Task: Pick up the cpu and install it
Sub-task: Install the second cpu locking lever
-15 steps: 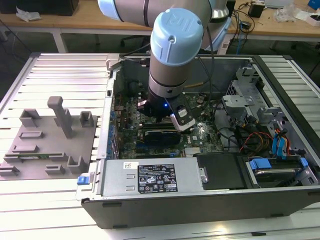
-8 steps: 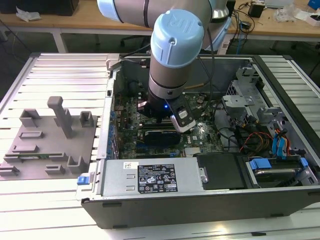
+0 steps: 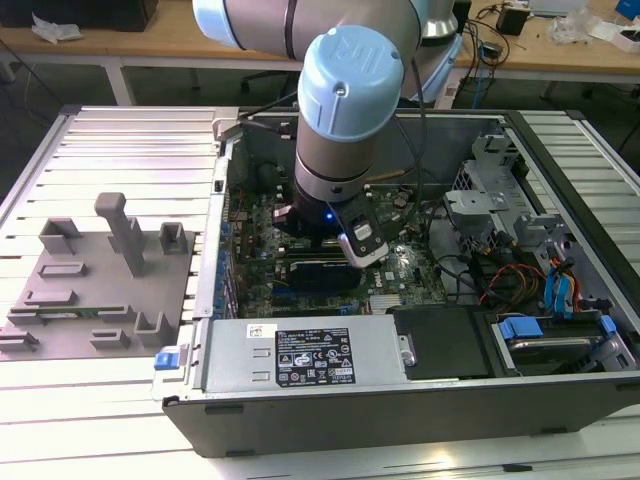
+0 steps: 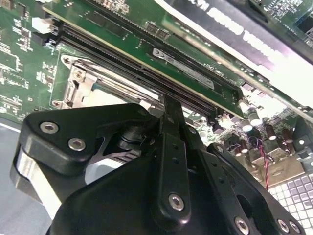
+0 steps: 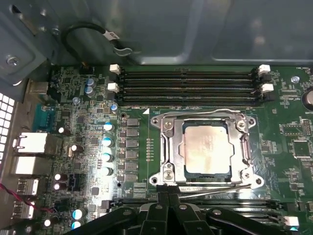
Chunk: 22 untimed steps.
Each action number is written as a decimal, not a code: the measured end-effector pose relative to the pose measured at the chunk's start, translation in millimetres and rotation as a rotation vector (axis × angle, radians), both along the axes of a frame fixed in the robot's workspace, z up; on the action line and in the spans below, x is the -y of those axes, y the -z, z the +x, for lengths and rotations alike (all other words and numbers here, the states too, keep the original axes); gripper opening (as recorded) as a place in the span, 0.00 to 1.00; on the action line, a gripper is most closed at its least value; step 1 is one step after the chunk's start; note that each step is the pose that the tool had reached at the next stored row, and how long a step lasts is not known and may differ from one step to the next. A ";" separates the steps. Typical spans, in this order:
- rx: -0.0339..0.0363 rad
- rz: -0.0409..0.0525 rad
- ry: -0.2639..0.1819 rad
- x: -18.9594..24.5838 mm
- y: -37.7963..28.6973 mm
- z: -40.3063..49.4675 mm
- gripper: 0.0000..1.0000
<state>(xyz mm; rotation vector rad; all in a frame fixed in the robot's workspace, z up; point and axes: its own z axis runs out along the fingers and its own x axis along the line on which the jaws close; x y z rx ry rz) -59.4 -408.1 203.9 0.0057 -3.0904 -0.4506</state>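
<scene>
We see the cpu seated in its socket, just beyond the gripper, fingers pressed together, empty.

Little print can be read with certainty. A white-and-black label with rows of tiny marks sits on the grey metal power supply box in the exterior view. Blurred white lettering crosses the black shroud in the second wrist view. Faint etched lines mark the silvery-grey square cpu in the first wrist view
</scene>
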 end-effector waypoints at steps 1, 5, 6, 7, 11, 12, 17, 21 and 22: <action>0.0003 0.0020 0.000 0.0 0.9 -1.8 0.11; 0.0012 0.0186 0.000 -0.2 3.1 -3.8 0.11; 0.0012 0.0218 0.000 -0.5 3.6 -3.8 0.11; 0.0010 0.0238 0.000 -0.7 3.8 -3.8 0.11; 0.0011 0.0352 0.000 -2.1 5.1 -3.7 0.11; 0.0012 0.0358 0.000 -2.3 5.3 -3.8 0.11; 0.0008 0.0354 0.000 -2.2 6.8 -3.8 0.11; 0.0015 0.0401 0.001 -3.2 8.4 -3.7 0.11; 0.0015 0.0405 0.001 -3.4 8.3 -3.7 0.11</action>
